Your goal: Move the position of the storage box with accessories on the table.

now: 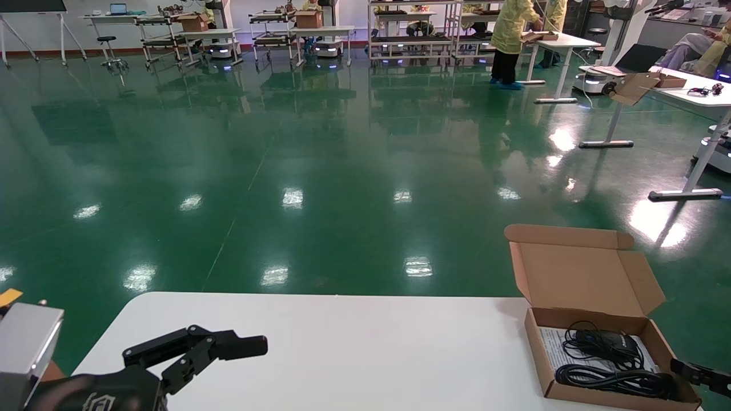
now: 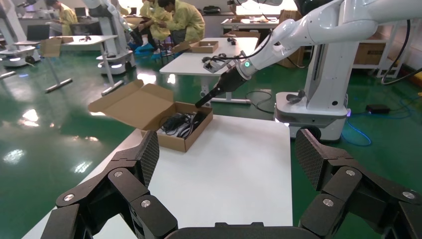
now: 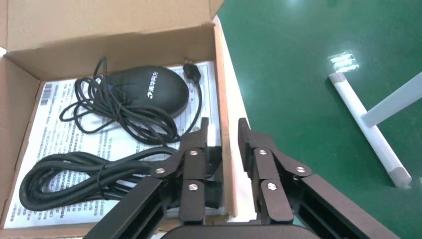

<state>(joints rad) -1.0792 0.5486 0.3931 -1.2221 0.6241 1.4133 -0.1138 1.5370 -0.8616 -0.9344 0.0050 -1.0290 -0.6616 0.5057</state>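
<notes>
Right gripper (image 3: 223, 132) straddles the storage box (image 3: 221, 99) wall, narrow but not clamped; box sits at the bench (image 1: 342, 342) right edge, unmoved. Left gripper (image 2: 226, 159) idles wide.

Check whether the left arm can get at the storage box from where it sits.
Probably not directly: the left gripper hovers across the table from the storage box, whose side wall sits between the right gripper's fingers.
</notes>
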